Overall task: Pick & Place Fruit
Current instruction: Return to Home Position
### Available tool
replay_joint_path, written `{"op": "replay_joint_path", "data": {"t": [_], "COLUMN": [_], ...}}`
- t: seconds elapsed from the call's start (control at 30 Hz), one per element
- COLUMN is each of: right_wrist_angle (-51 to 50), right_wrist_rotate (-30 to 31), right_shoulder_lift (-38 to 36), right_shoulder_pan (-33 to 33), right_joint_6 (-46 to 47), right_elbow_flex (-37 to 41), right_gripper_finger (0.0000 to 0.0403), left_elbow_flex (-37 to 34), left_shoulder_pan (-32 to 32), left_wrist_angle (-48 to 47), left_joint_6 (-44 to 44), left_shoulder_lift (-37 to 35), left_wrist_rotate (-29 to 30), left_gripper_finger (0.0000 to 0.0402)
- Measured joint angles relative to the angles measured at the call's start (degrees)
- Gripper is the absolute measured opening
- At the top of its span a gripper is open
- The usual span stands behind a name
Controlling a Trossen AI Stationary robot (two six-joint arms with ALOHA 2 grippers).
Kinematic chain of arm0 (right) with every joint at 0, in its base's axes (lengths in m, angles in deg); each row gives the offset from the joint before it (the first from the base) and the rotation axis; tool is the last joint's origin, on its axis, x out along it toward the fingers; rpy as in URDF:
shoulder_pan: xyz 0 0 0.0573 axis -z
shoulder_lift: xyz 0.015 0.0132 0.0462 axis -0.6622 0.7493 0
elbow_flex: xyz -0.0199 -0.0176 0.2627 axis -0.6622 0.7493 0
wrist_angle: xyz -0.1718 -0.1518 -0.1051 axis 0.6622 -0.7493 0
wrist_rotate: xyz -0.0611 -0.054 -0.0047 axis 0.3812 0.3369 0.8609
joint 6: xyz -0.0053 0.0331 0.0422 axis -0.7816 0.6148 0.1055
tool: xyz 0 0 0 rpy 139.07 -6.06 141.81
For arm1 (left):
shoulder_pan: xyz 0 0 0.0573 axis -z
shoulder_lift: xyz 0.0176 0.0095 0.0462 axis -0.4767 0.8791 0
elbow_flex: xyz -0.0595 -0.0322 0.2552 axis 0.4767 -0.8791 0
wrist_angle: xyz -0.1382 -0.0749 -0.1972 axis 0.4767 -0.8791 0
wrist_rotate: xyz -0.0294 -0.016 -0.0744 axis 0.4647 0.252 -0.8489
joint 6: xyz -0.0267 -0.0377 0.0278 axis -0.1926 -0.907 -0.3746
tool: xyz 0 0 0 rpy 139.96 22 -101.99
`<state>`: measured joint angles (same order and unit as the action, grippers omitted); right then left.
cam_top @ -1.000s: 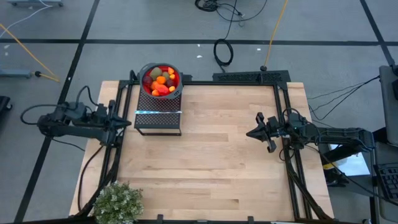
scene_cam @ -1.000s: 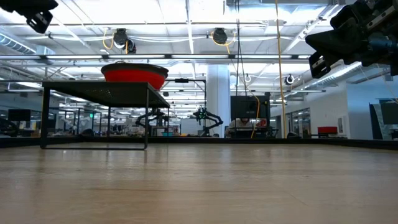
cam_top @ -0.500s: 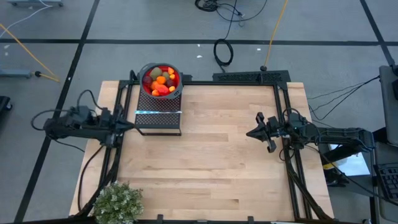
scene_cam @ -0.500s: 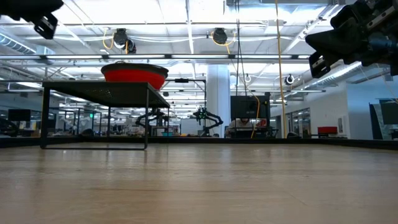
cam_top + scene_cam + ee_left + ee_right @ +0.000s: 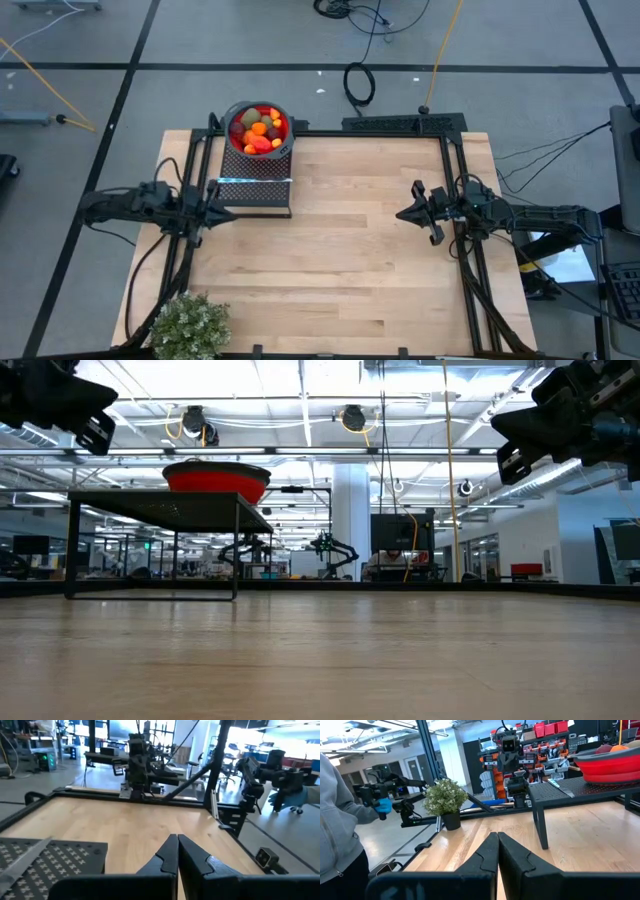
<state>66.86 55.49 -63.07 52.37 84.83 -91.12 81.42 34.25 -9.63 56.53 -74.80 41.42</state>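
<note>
Since the fruit (image 5: pixel 259 131) sits heaped in the red bowl (image 5: pixel 286 118) at the far end of the shelf (image 5: pixel 255 195), I judge the sorting just starting and the step in hand to be reaching in with the left arm. One long orange-red piece (image 5: pixel 258 146) lies flat, its long axis roughly along the shelf's front edge; which end leads I cannot tell. My left tool (image 5: pixel 226 211) hangs just beside the shelf's left front corner, fingers pressed together, empty. My right tool (image 5: pixel 404 214) waits well to the shelf's right, likewise pressed together. Next I'd bring the left arm further in and open its fingers without clipping the shelf.
</note>
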Motion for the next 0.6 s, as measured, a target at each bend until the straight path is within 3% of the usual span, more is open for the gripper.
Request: {"op": "replay_joint_path", "data": {"t": [0.43,0.6], "right_wrist_angle": [0.00,0.00], "right_wrist_rotate": [0.00,0.00], "right_shoulder_lift": [0.02,0.02], "right_shoulder_pan": [0.00,0.02], "right_joint_6": [0.00,0.01], "right_elbow_flex": [0.00,0.00], "right_gripper_finger": [0.0000,0.0000], "left_elbow_flex": [-11.11,-11.86], "left_shoulder_pan": [0.00,-0.01], "left_wrist_angle": [10.29,12.58], "left_joint_6": [-1.86,1.61], "left_shoulder_lift": [-0.02,-0.01], "left_wrist_rotate": [-1.25,-1.80], "left_gripper_finger": [0.0006,0.0005]}}
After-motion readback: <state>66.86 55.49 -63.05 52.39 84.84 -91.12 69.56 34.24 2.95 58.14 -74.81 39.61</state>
